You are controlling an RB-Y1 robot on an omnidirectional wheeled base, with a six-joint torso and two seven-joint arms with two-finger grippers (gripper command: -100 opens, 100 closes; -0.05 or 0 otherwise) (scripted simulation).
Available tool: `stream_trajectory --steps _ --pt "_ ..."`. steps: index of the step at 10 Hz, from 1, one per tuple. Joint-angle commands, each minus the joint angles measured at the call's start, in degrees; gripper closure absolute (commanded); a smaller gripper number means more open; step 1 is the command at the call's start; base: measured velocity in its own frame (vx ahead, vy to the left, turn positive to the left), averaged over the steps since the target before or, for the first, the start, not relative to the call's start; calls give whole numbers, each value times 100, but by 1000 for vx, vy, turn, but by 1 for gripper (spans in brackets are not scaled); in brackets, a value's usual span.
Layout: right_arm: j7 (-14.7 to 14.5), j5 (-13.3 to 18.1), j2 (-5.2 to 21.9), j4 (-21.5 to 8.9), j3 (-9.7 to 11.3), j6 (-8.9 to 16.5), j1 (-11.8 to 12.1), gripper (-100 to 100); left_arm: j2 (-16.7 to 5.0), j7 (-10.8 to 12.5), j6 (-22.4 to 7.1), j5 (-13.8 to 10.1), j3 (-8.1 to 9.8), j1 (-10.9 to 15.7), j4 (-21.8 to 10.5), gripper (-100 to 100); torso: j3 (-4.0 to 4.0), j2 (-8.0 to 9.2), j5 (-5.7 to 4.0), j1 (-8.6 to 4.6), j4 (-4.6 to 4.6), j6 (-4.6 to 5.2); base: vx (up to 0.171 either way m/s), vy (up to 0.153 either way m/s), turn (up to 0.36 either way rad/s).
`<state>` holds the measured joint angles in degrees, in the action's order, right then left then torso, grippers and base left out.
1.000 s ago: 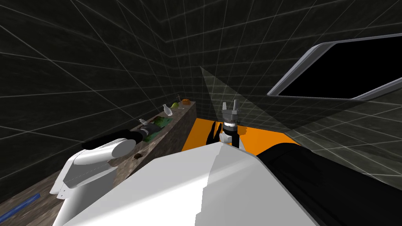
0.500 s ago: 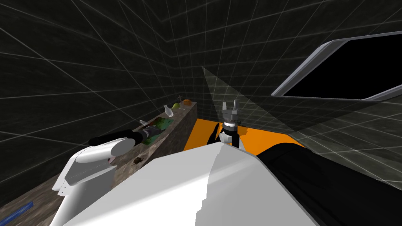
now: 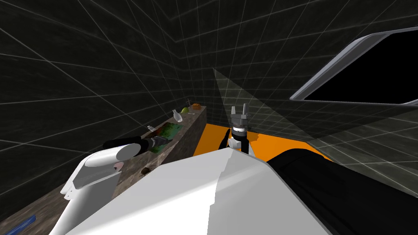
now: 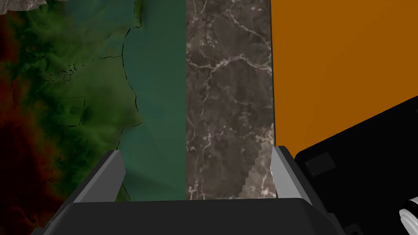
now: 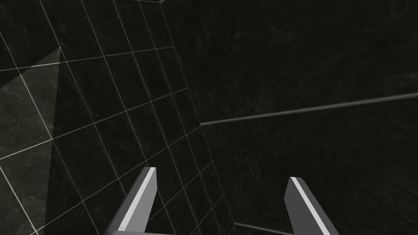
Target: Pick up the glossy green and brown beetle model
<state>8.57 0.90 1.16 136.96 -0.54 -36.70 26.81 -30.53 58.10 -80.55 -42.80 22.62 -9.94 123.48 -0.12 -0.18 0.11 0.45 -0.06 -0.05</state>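
Observation:
The beetle model (image 3: pixel 145 170) is a small dark brown shape on the marble counter (image 3: pixel 185 134), near its front edge. My left gripper (image 3: pixel 160 140) hovers farther along the counter than the beetle, over a green and brown relief mat (image 3: pixel 169 129). In the left wrist view, the left gripper (image 4: pixel 196 157) is open with nothing between its fingers, above the mat's edge (image 4: pixel 155 102) and bare marble (image 4: pixel 228 102). My right gripper (image 3: pixel 239 109) is raised in front of my chest, and the right wrist view shows the right gripper (image 5: pixel 222 175) open and empty.
Farther along the counter stand a clear bottle (image 3: pixel 177 117), a green fruit (image 3: pixel 185 110) and an orange object (image 3: pixel 196 107). A blue strip (image 3: pixel 18 224) lies at the near end. Orange floor (image 3: pixel 212 136) runs beside the counter. Dark tiled walls close in, with a grey-framed black opening (image 3: pixel 367 73) at right.
My view has shifted slightly, and the window frame slid right. My left arm has reached farther along the counter, over the green mat, leaving the beetle behind the hand. The right arm has held still.

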Motion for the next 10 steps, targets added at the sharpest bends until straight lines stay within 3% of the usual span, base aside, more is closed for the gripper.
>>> stream_trajectory --steps 1,6,8,9,10 --pt "0 0 0 0 0 0 0 0 37 102 -286 -22 -110 -121 -93 -100 0 0 0 0 0 0 38 140 62" --pt "0 0 0 0 0 0 -1 0 -29 228 -900 -170 -279 -409 -552 -100 26 45 0 -2 10 0 -46 118 85" --pt "0 0 0 -1 0 1 -2 0 -47 235 -1018 -166 -314 -555 -668 -100 45 79 1 -2 18 -1 -170 92 121" --pt "0 0 -1 -1 1 1 -3 0 -26 197 -925 -148 -323 -515 -676 -100 56 97 -2 -12 22 -1 -93 35 21" --pt "0 0 -1 -1 1 1 -2 0 -26 202 -941 -147 -325 -525 -680 0 44 73 -6 -31 19 4 -15 8 -5"
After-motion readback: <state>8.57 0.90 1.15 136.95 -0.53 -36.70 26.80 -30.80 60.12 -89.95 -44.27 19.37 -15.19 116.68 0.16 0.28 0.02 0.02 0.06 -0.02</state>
